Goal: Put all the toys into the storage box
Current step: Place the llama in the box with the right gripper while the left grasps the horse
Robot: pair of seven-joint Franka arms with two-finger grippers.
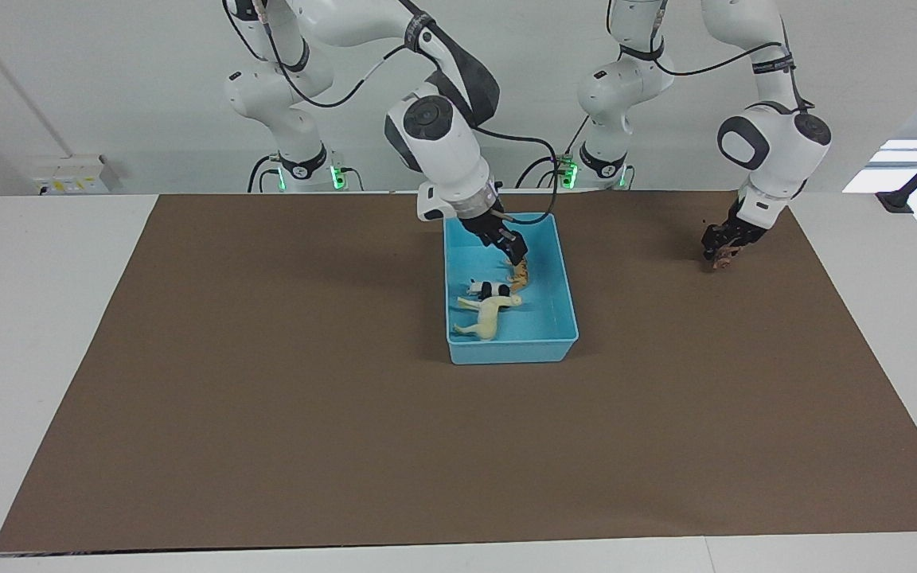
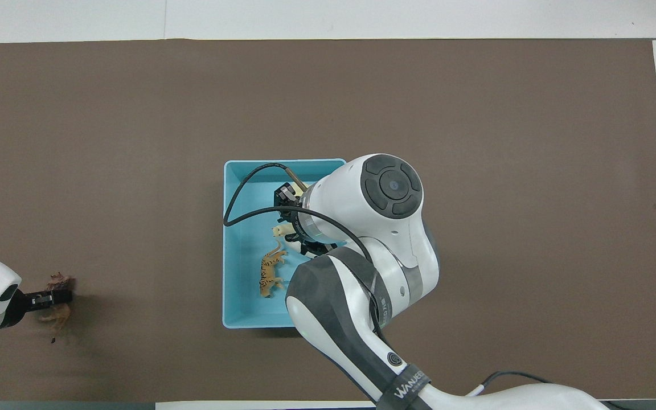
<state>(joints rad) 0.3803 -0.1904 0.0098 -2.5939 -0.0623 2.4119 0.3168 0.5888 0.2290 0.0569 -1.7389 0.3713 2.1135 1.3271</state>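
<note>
The light blue storage box (image 1: 511,350) stands on the brown mat near the robots. In it lie the cream horse (image 1: 489,313), the panda (image 1: 482,288) and the orange-tan toy (image 1: 519,276). My right gripper (image 1: 514,249) hangs above the box, over the cream horse and the panda. In the overhead view the right arm covers much of the box (image 2: 241,310); the orange-tan toy (image 2: 271,272) and part of the cream horse (image 2: 281,230) show. My left gripper (image 1: 721,255) is low over the mat toward the left arm's end, shut on the dark brown toy (image 1: 719,262). That gripper (image 2: 59,297) and its toy (image 2: 58,281) also show in the overhead view.
The brown mat (image 1: 267,398) covers most of the white table (image 1: 29,318). A black cable loops from the right wrist over the box (image 2: 237,196).
</note>
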